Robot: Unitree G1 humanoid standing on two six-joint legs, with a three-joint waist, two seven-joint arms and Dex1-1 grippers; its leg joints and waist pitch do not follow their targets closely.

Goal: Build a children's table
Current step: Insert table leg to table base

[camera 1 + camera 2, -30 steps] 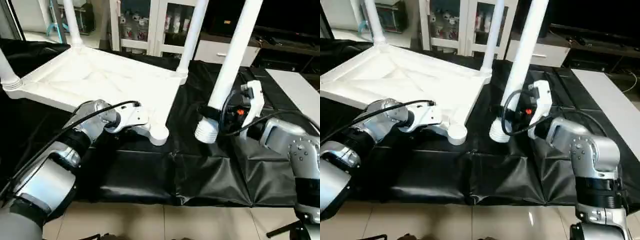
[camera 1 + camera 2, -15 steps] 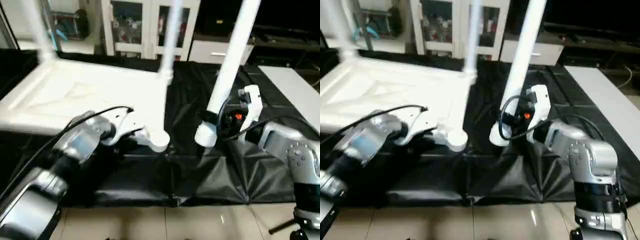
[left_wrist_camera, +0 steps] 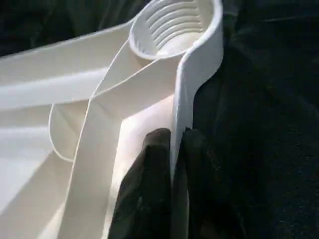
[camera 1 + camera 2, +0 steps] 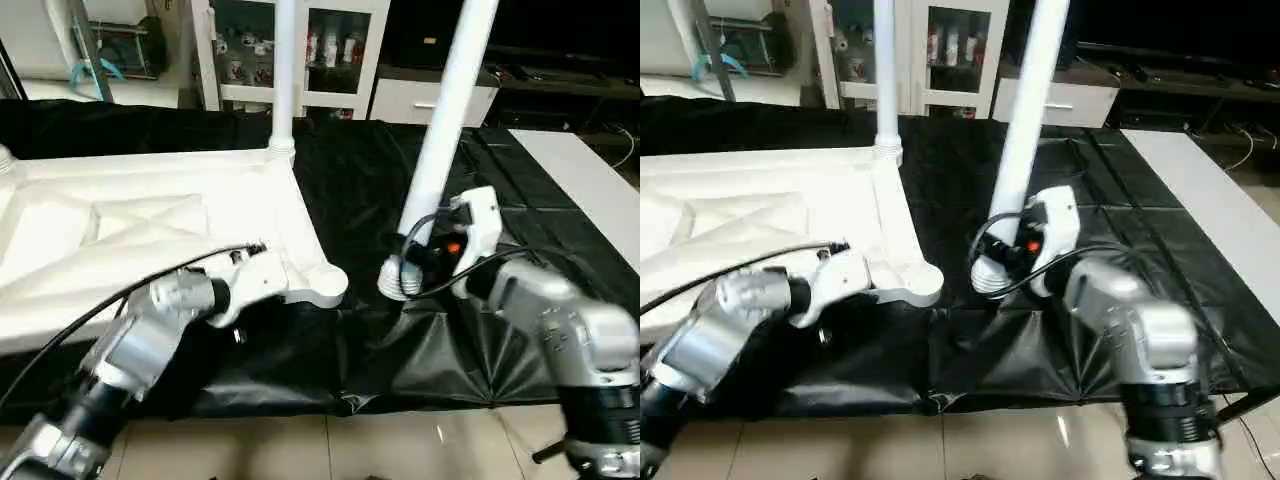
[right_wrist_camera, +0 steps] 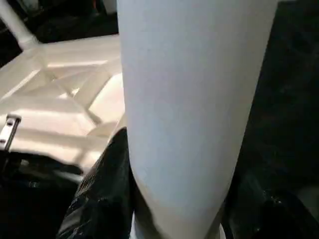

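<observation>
The children's table lies as parts on black cloth. Its white tabletop (image 4: 120,230) rests upside down with ribs up, and one leg (image 4: 283,70) stands in the far corner. The near corner socket (image 4: 326,283) is empty and shows threads inside (image 3: 172,22). My left gripper (image 3: 174,154) is shut on the tabletop's rim just left of that socket, one black finger (image 3: 149,189) on each side of the wall. My right gripper (image 4: 418,252) is shut on another leg (image 4: 445,140). That leg stands nearly upright, with its threaded end (image 4: 398,282) low beside the empty socket, a little to its right.
Black cloth (image 4: 430,340) covers the work surface, wrinkled near its front edge, with tiled floor below. A white glass-door cabinet (image 4: 335,50) stands behind. A white surface (image 4: 590,170) lies at the far right. A black cable (image 4: 130,290) runs along my left forearm.
The tabletop has shifted and turned. My left fingers have closed onto the tabletop's rim. My right gripper still holds the leg beside the empty socket.
</observation>
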